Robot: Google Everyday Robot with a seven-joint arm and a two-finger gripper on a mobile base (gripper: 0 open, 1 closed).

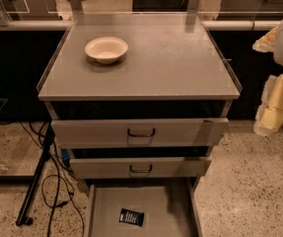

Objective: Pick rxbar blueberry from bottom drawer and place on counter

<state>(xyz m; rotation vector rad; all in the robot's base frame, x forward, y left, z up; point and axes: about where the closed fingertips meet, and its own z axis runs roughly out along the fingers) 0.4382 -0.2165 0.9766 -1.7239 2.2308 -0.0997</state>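
The rxbar blueberry (131, 217), a small dark navy wrapper with white lettering, lies flat on the floor of the bottom drawer (173, 214), which is pulled open at the bottom of the view. The counter (170, 63) is the grey top of the cabinet. My gripper (274, 110) hangs at the right edge of the view, cream-coloured, beside the cabinet and higher than the counter, well away from the bar.
A cream bowl (106, 49) sits on the counter's back left. Two upper drawers with dark loop handles (141, 132) (141, 169) are closed or nearly so. Black cables and a stand leg (35, 181) lie on the floor at left.
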